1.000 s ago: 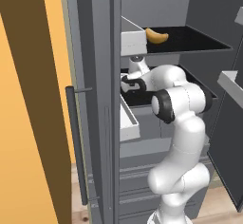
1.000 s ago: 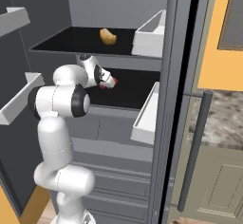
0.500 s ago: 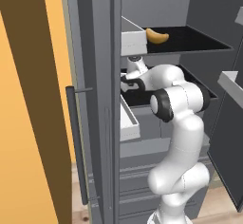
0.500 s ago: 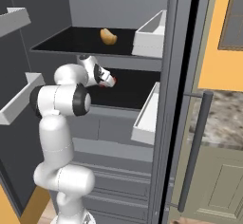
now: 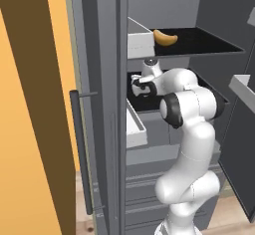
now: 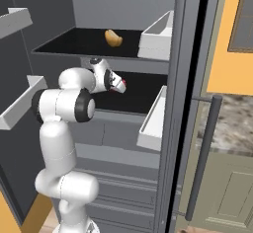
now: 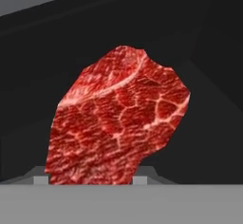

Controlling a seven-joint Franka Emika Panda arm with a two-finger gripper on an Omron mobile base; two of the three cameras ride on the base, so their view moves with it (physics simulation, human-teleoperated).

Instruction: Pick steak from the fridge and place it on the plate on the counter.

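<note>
The steak (image 7: pixel 118 118), a marbled bright red chunk, stands on the black middle shelf (image 6: pixel 143 91) of the open fridge (image 6: pixel 123 10). In the hand view it sits between my two fingertips (image 7: pixel 142 178), which press against its lower sides. My gripper (image 6: pixel 118 85) reaches into the shelf with a red bit of steak (image 6: pixel 123 83) showing at its tip. The left base view shows the gripper (image 5: pixel 137 87) over the same shelf, behind the door edge. A strip of the counter (image 6: pixel 232 123) appears at the right. The plate is out of view.
A yellow-orange curved food item (image 5: pixel 165 38) lies on the upper shelf. White door bins (image 6: pixel 157 34) (image 6: pixel 153 123) hang close to the right of the hand, with another bin (image 5: pixel 132 127) to its left. The fridge's dark bar handle (image 6: pixel 202 158) stands in front of the counter.
The fingers have closed in from wide open onto the sides of the steak. The arm has shifted the hand a little to the right, and the base has hardly moved.
</note>
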